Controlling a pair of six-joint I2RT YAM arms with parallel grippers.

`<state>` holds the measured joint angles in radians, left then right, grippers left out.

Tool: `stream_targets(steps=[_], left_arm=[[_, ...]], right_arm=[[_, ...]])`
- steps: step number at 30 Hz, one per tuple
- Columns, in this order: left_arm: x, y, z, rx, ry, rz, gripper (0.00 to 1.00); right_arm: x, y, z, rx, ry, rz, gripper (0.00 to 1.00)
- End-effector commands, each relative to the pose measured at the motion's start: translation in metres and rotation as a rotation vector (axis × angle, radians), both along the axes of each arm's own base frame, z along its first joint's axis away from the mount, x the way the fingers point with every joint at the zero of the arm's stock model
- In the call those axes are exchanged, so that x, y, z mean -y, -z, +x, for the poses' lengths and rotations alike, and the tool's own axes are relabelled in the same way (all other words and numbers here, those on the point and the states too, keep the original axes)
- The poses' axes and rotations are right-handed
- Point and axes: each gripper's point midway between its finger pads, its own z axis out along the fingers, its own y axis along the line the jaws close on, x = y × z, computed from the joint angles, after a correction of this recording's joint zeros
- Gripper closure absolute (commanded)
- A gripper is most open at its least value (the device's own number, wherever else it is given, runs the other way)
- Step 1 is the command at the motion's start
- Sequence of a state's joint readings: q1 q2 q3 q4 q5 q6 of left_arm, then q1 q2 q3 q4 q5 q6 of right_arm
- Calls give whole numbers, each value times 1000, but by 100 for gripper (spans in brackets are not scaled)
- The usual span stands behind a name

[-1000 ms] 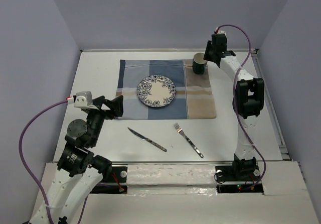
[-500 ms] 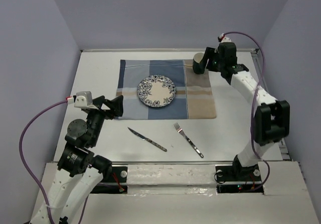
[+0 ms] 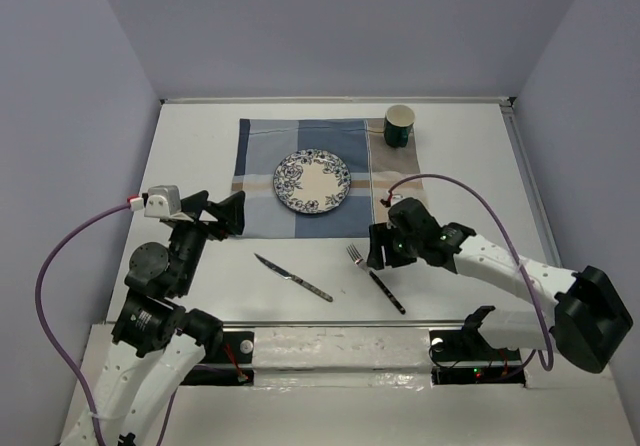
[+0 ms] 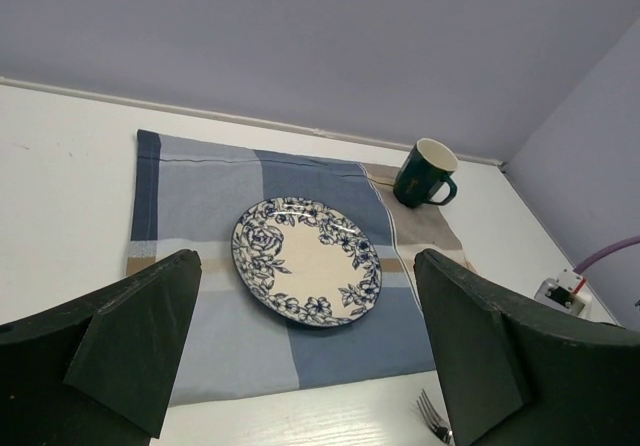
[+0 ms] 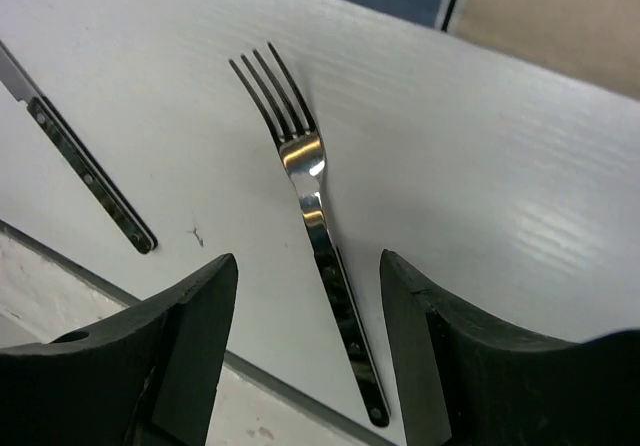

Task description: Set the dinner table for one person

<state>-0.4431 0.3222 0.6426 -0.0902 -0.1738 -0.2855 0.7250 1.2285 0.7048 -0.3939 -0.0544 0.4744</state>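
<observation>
Plate [image 3: 312, 181] and mug [image 3: 399, 125] sit on the placemat [image 3: 260, 146]; knife [image 3: 292, 277] and fork [image 3: 377, 281] lie unplaced on the bare desk [image 3: 200, 146], right gripper [image 5: 305, 266] open above the fork, left gripper [image 3: 225, 213] wide open, both empty.

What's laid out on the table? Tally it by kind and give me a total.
Plate: 1
Mug: 1
Fork: 1
Knife: 1
Striped cloth: 1
Total: 5

Blue-floral round white plate [image 3: 312, 181]: one counted
Dark green mug [image 3: 399, 126]: one
Steel fork [image 3: 375, 278]: one
Steel knife [image 3: 292, 277]: one
Blue-and-tan striped cloth [image 3: 400, 201]: one
</observation>
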Motion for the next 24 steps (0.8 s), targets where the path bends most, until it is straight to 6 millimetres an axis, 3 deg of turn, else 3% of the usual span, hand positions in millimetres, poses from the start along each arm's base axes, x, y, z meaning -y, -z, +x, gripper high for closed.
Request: stream_targets(steps=[1,8,19,21,24], left_arm=[[1,-19,-3,70,16,-20,1],[-2,-21,-6,79,6,-30,1],[-5,-25,-10,94,1,-36,1],[-5,-24,-10,94,0,-36,1],[-5,-24,-10,93,3,-37,1]], right_arm=[[19,3,-18,-49,79,-55,35],[10,28,-53,-128,23,-110,36],[5,43,-50,-123,-1,-221,48],[5,46,-48,-124,0,-240,53],[3,45,-46,-117,2,-250,69]])
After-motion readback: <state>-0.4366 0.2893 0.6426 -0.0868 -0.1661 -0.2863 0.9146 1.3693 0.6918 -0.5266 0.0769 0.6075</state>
